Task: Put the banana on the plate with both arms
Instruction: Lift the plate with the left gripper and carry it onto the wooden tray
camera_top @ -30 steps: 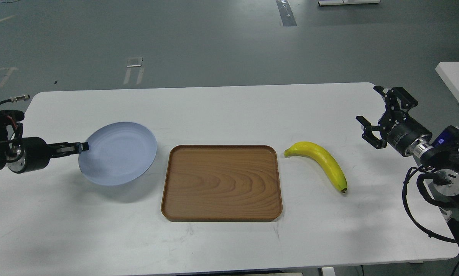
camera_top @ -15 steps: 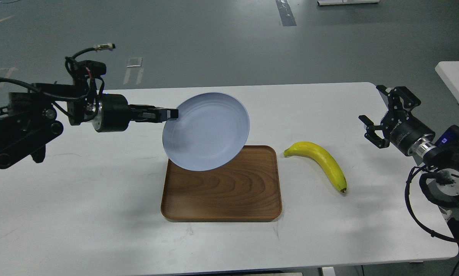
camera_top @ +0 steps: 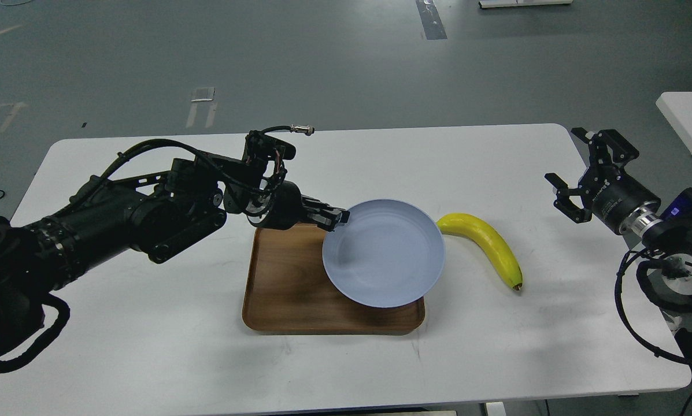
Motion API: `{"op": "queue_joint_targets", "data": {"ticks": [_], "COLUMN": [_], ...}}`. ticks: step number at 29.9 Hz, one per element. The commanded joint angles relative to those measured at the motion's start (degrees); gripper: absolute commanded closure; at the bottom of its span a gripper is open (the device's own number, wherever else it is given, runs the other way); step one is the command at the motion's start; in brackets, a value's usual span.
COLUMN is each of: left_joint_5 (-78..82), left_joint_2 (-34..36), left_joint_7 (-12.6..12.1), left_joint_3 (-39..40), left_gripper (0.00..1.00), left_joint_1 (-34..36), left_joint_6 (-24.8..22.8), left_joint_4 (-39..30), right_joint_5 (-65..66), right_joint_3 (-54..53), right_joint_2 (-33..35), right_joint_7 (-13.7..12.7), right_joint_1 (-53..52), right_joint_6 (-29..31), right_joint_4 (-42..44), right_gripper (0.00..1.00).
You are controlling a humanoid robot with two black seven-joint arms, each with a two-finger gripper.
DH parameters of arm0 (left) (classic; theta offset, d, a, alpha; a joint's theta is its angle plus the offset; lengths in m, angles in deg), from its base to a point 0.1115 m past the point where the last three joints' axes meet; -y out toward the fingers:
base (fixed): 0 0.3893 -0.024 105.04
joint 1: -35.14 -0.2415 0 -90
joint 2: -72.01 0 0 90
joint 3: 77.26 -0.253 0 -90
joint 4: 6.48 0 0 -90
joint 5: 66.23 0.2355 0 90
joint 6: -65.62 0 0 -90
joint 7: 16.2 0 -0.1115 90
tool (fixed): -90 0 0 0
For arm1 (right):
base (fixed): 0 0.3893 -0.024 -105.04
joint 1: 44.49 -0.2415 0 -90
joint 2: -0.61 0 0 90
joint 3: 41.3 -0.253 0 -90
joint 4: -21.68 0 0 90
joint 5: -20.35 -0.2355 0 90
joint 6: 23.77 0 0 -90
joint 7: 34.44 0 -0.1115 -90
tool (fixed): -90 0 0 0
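Banana point(camera_top: 485, 245): curved, smooth, yellow

plate point(camera_top: 384, 254) over tray point(camera_top: 282, 289), banana point(camera_top: 487, 244) right

The plate point(camera_top: 384, 253), round, shallow and pale blue-lavender, was held by its left rim in the left claw point(camera_top: 335, 218), over the right part of a brown tray point(camera_top: 282, 289). The banana point(camera_top: 487, 245), yellow and curved, lay on the white surface point(camera_top: 149, 346), its stem end just beside the plate's right rim.
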Motion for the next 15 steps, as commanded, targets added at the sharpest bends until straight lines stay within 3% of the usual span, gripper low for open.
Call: {"op": "queue_joint_targets", "data": {"ticks": [1,15], "left_joint_5": [-0.1,-0.01], "left_joint_2": [-1.39,-1.92], "left_joint_7": [-0.05,-0.14], "left_joint_3": [-1.11,-1.37], "left_gripper": [1.0,1.0], "left_joint_1": [-0.61,-2.1], "left_joint_6": [1.06,1.76], "left_joint_4": [2.48,5.39], "right_joint_5": [0.0,0.0], "right_joint_3": [0.0,0.0], "right_joint_2": [0.13,0.13], "right_joint_7": [0.0,0.0], "right_joint_1": [0.13,0.13], "right_joint_6": [0.0,0.0], "right_joint_4": [0.0,-0.09], "right_gripper": [0.0,0.0]}}
